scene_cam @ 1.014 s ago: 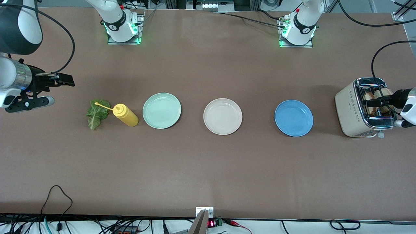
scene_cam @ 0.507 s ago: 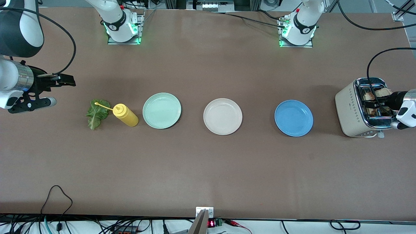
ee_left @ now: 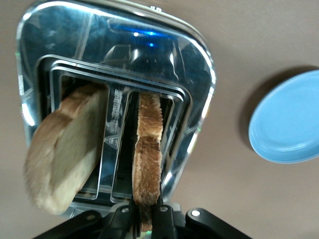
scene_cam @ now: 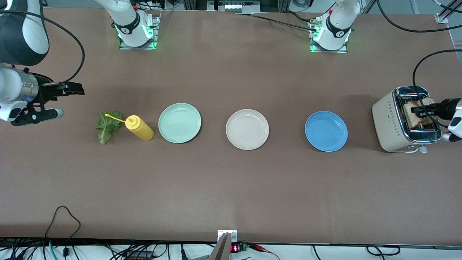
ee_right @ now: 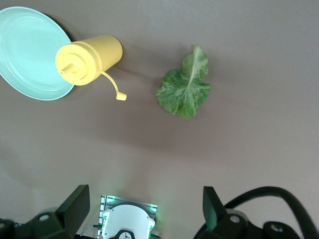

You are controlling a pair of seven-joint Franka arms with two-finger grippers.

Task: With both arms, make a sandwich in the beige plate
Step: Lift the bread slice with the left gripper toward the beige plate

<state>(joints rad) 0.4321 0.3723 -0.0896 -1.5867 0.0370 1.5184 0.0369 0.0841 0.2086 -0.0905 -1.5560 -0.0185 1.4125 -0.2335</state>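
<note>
Black left tool (ee_left: 143,219) over the toaster (scene_cam: 391,121), fingers pinched tight on a bread slice (ee_left: 147,159) standing in one slot; second slice (ee_left: 62,152) leans in the other slot. Right tool (scene_cam: 74,88) waits spread wide, holding nothing, over the brown table (scene_cam: 231,187) near the lettuce leaf (scene_cam: 106,126). Beige plate (scene_cam: 247,129) sits bare between mint-green plate (scene_cam: 179,122) and blue plate (scene_cam: 326,131). No legible writing.

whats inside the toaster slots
Two bread slices stand in the toaster, one leaning outward. The left gripper pinches the upright slice's edge. Their lower parts are hidden in the slots.
</note>
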